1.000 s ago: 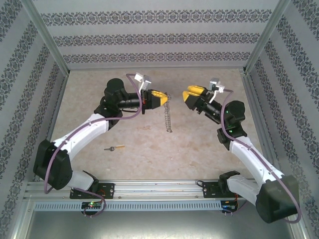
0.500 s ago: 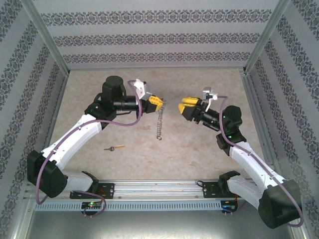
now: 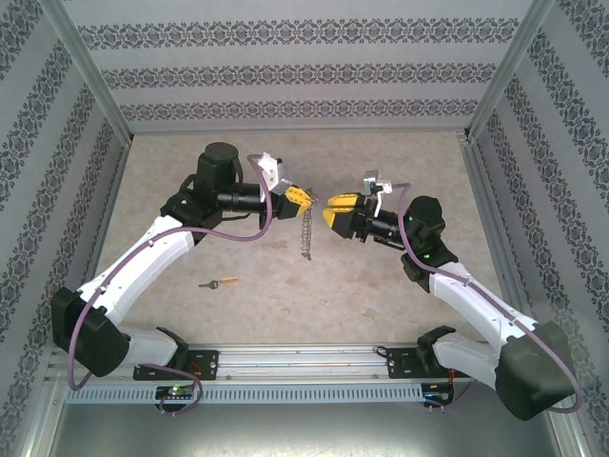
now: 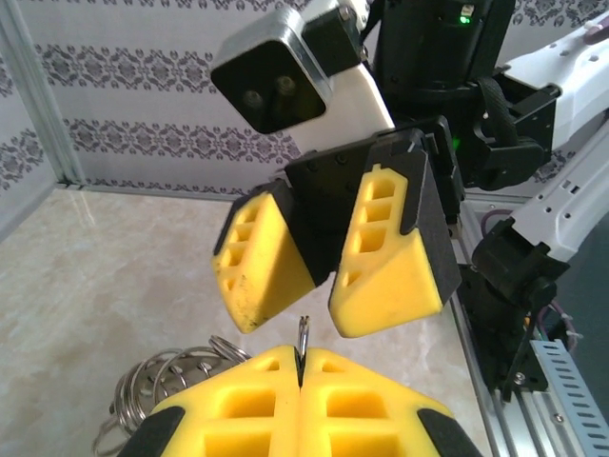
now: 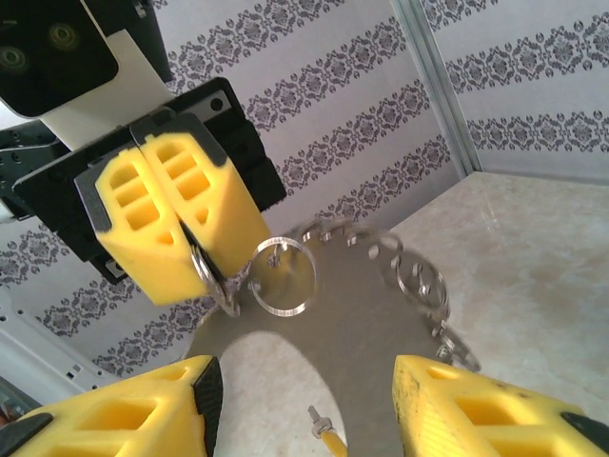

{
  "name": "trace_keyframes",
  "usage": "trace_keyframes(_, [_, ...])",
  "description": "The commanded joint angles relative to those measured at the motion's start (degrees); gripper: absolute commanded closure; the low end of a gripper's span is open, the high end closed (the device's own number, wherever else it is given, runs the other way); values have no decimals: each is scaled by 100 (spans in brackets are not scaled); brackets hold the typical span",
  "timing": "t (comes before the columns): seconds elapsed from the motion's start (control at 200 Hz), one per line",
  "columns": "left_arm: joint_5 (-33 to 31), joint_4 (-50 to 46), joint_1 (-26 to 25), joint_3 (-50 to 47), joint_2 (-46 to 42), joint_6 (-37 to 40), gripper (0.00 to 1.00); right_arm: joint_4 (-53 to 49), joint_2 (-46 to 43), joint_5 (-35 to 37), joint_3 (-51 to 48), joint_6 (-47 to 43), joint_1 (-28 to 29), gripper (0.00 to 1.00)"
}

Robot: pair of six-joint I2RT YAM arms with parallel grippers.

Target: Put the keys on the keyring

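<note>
The keyring (image 3: 306,233), a chain of thin grey metal rings, hangs from my left gripper (image 3: 300,197) above the table's middle. In the left wrist view my left gripper (image 4: 301,367) is shut on the edge of one ring, and the other rings (image 4: 162,381) dangle to the left. My right gripper (image 3: 335,211) faces it closely from the right, open and holding nothing. From the right wrist, the clamped ring (image 5: 205,276) and the loose ring (image 5: 283,276) beside it hang ahead of my right gripper (image 5: 304,419). A small grey and orange key (image 3: 221,283) lies on the table; its tip (image 5: 324,436) shows between the right fingers.
The beige table (image 3: 381,286) is walled by patterned panels on three sides. A metal rail (image 3: 304,362) with both arm bases runs along the near edge. Purple cables (image 3: 243,233) trail along each arm.
My right gripper has moved left, close to the left gripper, and its jaws have narrowed slightly. The left gripper shifted a little left and nearer with the keyring still hanging from it.
</note>
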Motion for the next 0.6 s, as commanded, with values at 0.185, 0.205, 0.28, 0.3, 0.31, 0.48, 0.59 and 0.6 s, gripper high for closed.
trace_keyframes(0.185, [273,-373,-120,331,177,199,100,110,171,-161,408,-252,145,51])
trace_keyframes(0.205, [273,-378,-119,332,180,199,100,104,186,-166,423,-259,143,52])
trace_keyframes(0.28, [276,-388,-134,338,189,190,100,104,232,-180,461,-265,160,53])
trace_keyframes(0.3, [276,-387,-143,339,195,183,100,104,241,-175,472,-274,165,53])
trace_keyframes(0.31, [274,-387,-145,339,202,181,100,104,246,-185,475,-278,173,54])
trace_keyframes(0.48, [300,-382,-166,348,222,163,100,92,312,-276,508,-286,200,56])
trace_keyframes(0.59, [290,-378,-174,361,247,155,100,68,309,-309,504,-305,217,60])
trace_keyframes(0.6, [297,-378,-177,358,248,148,100,58,305,-304,505,-305,219,61])
